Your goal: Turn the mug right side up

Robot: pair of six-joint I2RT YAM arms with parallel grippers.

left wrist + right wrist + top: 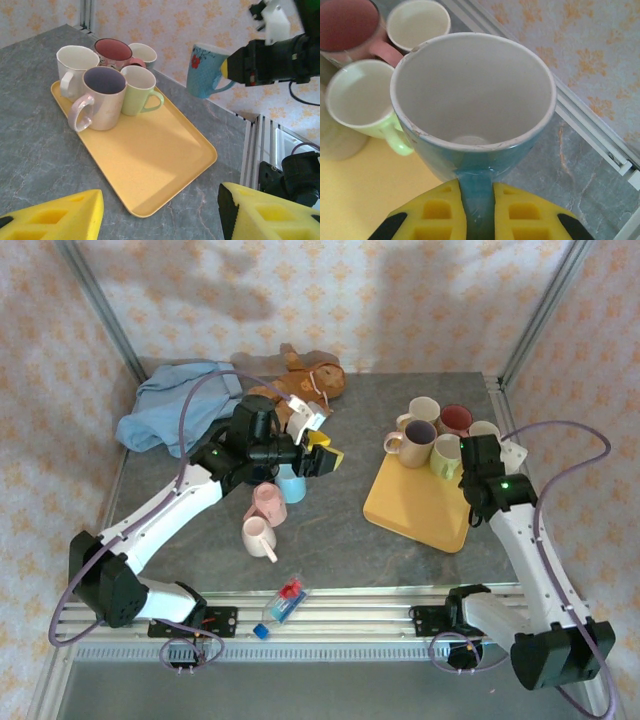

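Left wrist view: the left end effector holds its yellow fingers moderately apart with nothing between them, above the grey worktop. Beyond lies the yellow tray, with five mugs clustered at its far end. Past the tray's far edge the blue mug hangs clear of the worktop, rim up and tilted. In the right wrist view, the right end effector pinches its handle narrowly.

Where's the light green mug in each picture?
Top external: the light green ceramic mug sits right of centre, on the yellow plastic tray.
Left wrist: mug upper middle, at the tray's far end.
Right wrist: mug at the left edge.
Shared landmark: the tray.
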